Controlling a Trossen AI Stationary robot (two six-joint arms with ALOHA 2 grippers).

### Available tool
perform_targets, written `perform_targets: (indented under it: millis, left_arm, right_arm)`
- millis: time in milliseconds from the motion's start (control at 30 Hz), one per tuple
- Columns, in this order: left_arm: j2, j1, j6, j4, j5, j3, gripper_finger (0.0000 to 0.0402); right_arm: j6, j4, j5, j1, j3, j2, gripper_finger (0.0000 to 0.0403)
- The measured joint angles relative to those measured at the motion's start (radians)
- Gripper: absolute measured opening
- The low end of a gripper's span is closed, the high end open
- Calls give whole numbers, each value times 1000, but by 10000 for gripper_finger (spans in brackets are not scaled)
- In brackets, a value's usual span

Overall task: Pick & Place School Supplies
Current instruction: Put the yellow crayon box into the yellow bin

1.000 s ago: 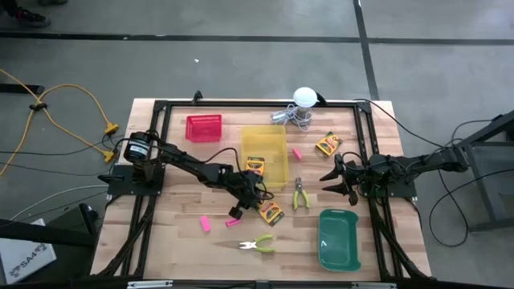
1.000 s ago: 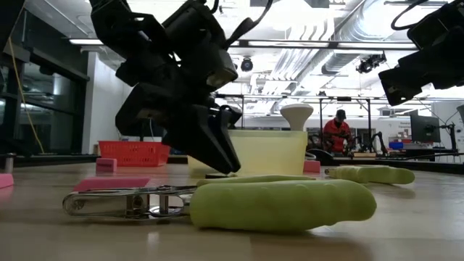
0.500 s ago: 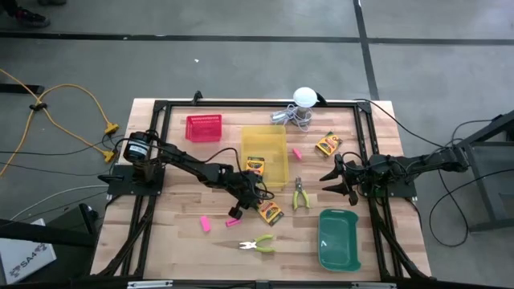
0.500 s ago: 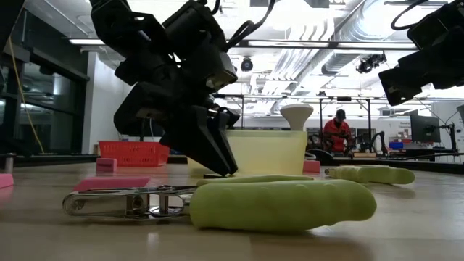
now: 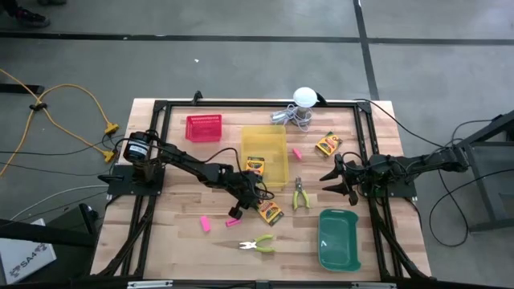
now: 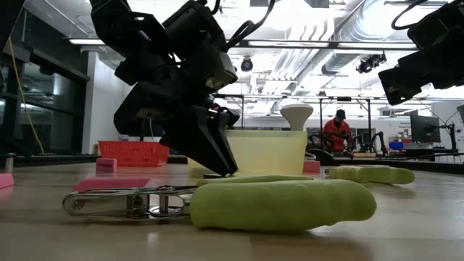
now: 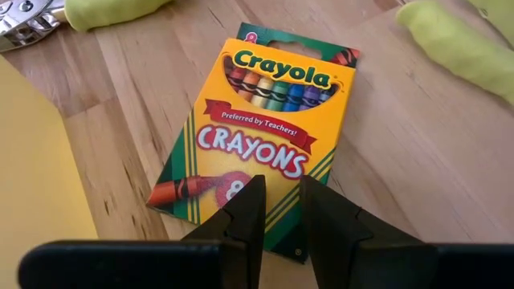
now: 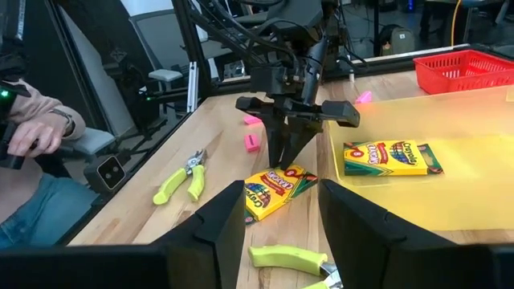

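Left gripper (image 5: 255, 195) low over the table centre, fingertips (image 7: 250, 201) drawn close with only a thin slot between them, pinching nothing. Crayon box (image 7: 257, 132) flat on the wood directly ahead of those tips, face up, long axis running away from the fingers and skewed a little to one side; near short edge just under the fingertips. Seen from above, same box (image 5: 271, 213) just beside the gripper, toward the front edge of the table, close to the yellow bin (image 5: 277, 136). Slot too narrow to straddle the box: likely needs widening, or a grip on an edge. Right gripper (image 5: 337, 181) parked well apart toward the table's right side, fingers (image 8: 221, 221) partly open, empty. Left arm clearly the nearer. Another crayon box (image 5: 254, 164) already inside the bin; a third (image 5: 327, 144) lies far off near the back right.
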Motion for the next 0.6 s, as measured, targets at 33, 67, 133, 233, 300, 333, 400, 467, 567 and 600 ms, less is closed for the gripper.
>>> perform_targets:
  millis: [33, 67, 133, 233, 300, 333, 400, 467, 567, 600]
  left_arm:
    - [0, 0, -5, 1, 0, 0, 75]
    - [0, 0, -11, 1, 0, 0, 75]
    - [0, 0, -15, 1, -1, 0, 75]
    - [0, 0, -16, 2, -1, 0, 75]
    - [0, 0, -18, 2, -2, 0, 75]
    - [0, 0, -18, 2, -2, 0, 75]
    - [0, 0, -18, 2, -2, -1, 75]
    - [0, 0, -18, 3, -2, -1, 75]
    - [0, 0, -18, 3, -2, -1, 75]
    - [0, 0, -18, 3, -2, -1, 75]
  right_arm:
    - [-1, 4, 0, 0, 0, 0, 149]
    - [1, 7, -1, 0, 0, 0, 149]
    - [30, 13, -3, 0, 0, 0, 149]
    - [148, 18, -5, 0, 0, 0, 149]
    - [189, 26, 15, 0, 0, 0, 149]
    - [189, 38, 36, 0, 0, 0, 149]
    - [190, 47, 106, 0, 0, 0, 149]
    - [224, 53, 201, 0, 0, 0, 149]
    - [323, 54, 297, 0, 0, 0, 149]
    - [345, 57, 300, 0, 0, 0, 149]
